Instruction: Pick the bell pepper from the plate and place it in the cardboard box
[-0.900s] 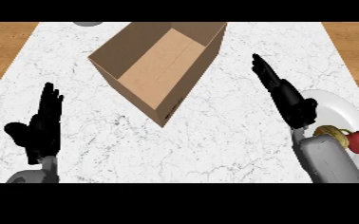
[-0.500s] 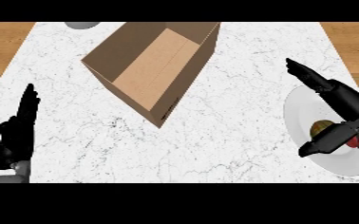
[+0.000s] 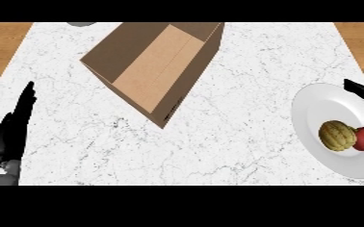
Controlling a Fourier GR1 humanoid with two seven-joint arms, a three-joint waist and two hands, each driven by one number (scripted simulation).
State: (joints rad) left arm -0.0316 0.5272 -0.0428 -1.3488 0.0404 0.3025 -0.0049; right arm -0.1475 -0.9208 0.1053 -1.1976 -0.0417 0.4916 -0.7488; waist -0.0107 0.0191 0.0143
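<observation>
While the left hand (image 3: 16, 125) rests at nine o'clock with straight fingers, the right hand (image 3: 353, 86) barely shows at three o'clock, fingers unreadable, beside the plate (image 3: 320, 110) on white marble counter (image 3: 235, 125).

A white marble counter (image 3: 235, 139) has wooden strips at both edges; a grey object (image 3: 82, 23) peeks in at top.

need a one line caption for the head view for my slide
Open cardboard box on a marble counter, bell pepper on the plate at right, left hand resting open at left.
</observation>
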